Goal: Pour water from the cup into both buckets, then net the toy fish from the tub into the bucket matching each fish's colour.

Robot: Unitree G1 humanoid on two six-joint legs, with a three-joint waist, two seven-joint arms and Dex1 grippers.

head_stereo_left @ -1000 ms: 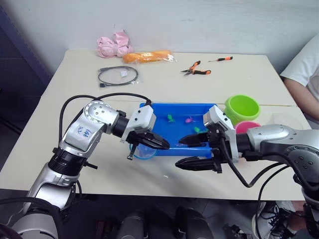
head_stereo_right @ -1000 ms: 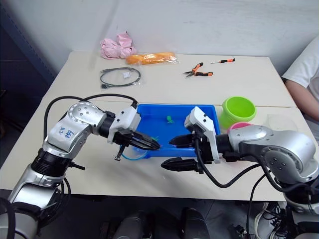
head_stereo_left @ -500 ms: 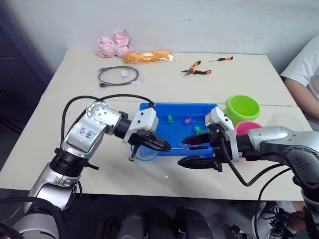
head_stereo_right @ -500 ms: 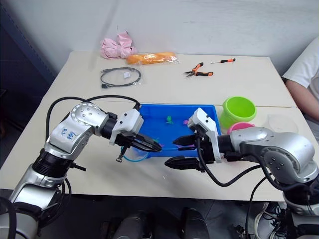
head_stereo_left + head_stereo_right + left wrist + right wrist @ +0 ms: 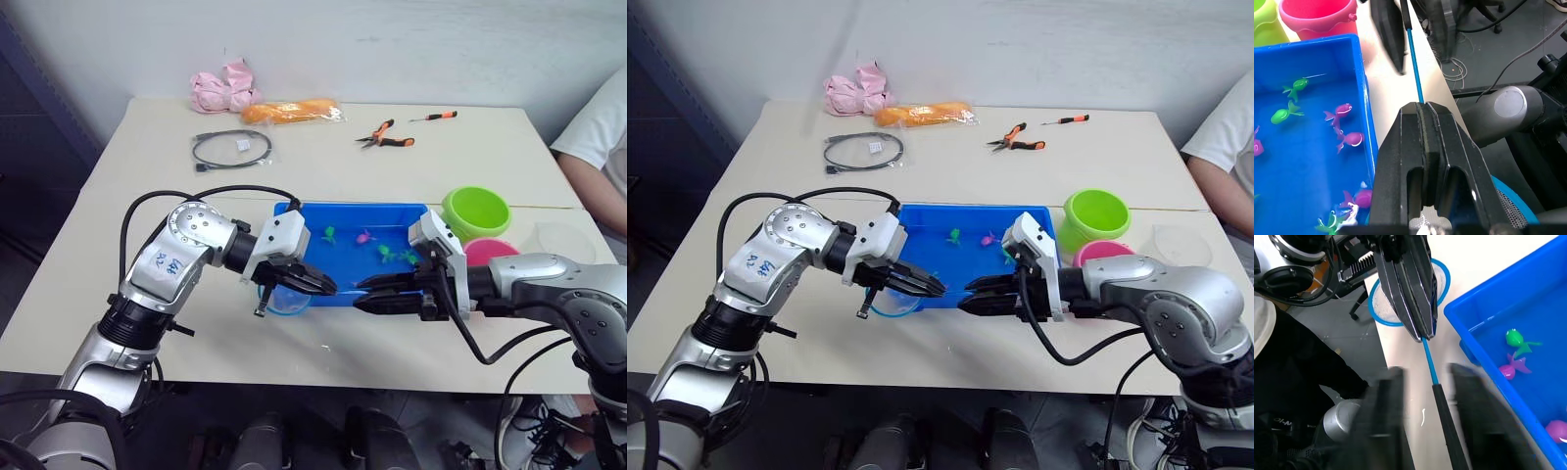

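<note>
Clamped on the net [image 5: 1400,303], your left gripper [image 5: 318,285] hangs at the tub's [image 5: 312,211] near rim, while your right gripper [image 5: 377,292] has its fingers slightly parted about the stick's dark end. Pink and green toy fish [image 5: 1347,139] lie in the tub; beside it stand the green bucket [image 5: 477,212] and pink bucket [image 5: 1320,18].

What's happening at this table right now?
The left gripper is shut on the net, clamping its thin stick near the hoop, in front of the blue tub. The right gripper has its fingers either side of the stick's dark handle end, not yet closed, as if taking it over. Pink and green toy fish lie in the tub. The green bucket and pink bucket stand at the tub's right end.
</note>
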